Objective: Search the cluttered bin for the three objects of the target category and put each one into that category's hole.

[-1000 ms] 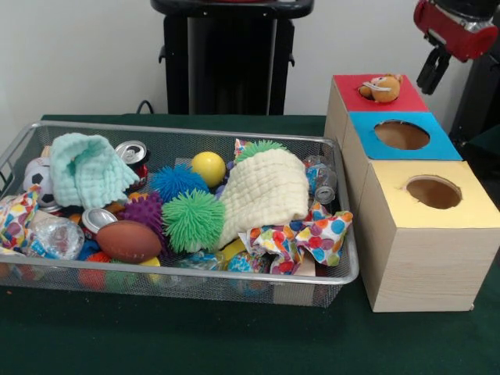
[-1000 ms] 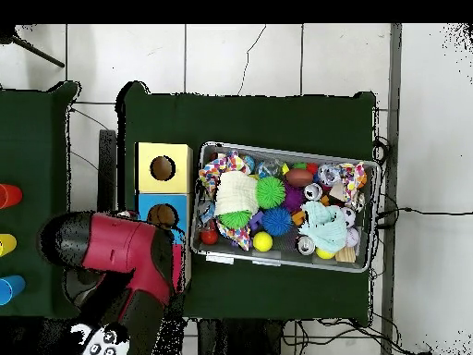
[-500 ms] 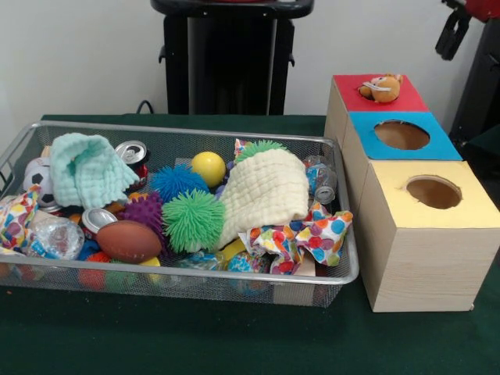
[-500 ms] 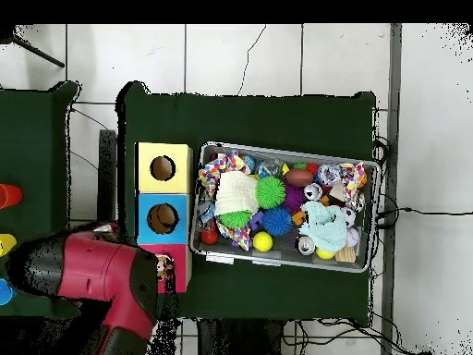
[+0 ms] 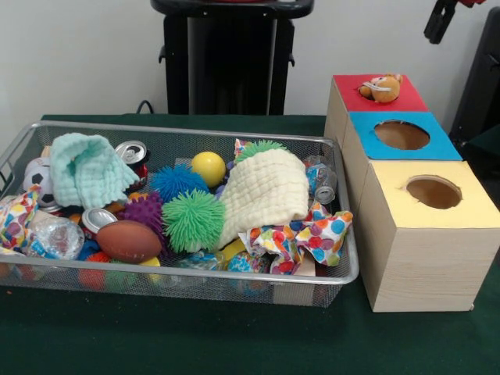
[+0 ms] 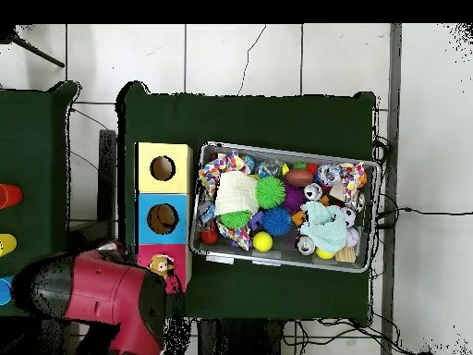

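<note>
A small plush toy (image 5: 380, 87) is sitting on the hole of the red box (image 5: 344, 98), looking jammed at the mouth rather than dropped through; in the overhead view it is showing at the same spot (image 6: 162, 267). So the step in hand looks like the end of one delivery, and the toy may need a push down before it counts.

The end effector (image 5: 439, 19) is hanging high at the top right corner of the front view, well apart from the boxes and the wire basket (image 5: 195, 275). Only a dark tip is showing, but it is closed.

The next move is calling for a reach back over the basket to hunt for another soft toy, probably buried under the cloths.

Counting: three boxes in a row on the counter (image 5: 234, 344), red, blue (image 5: 437, 144) and yellow (image 5: 476, 207), each with one hole. In the basket, two knit cloths, cream (image 5: 266, 191) and mint (image 5: 90, 170); four spiky balls, two green (image 5: 193, 220), one blue (image 5: 176, 181) and one purple (image 5: 142, 211); one yellow ball (image 5: 208, 168); one brown football (image 5: 128, 241); at least three cans; at least three spotted rags.
</note>
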`<action>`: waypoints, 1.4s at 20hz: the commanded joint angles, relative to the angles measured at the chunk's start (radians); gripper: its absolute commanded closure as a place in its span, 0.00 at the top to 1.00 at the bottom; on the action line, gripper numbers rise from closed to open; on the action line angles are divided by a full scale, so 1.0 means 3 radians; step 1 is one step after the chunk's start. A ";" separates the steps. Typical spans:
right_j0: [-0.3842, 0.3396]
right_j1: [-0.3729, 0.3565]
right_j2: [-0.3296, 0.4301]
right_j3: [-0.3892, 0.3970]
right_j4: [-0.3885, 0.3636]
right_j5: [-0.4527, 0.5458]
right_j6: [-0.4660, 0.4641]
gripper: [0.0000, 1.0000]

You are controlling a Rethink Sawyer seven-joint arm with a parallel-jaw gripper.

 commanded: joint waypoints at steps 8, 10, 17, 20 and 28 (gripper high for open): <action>-0.0244 0.0038 0.0398 0.0593 0.0075 -0.0456 0.0429 0.00; -0.0222 0.0075 0.0437 0.0560 0.0098 -0.0458 0.0492 0.00; -0.0313 0.0134 0.0632 0.0638 0.0180 -0.0499 0.0447 0.00; -0.0316 0.0174 0.0690 0.0668 0.0188 -0.0576 0.0465 0.00; -0.0383 0.0219 0.0771 0.0792 0.0193 -0.0718 0.0464 0.00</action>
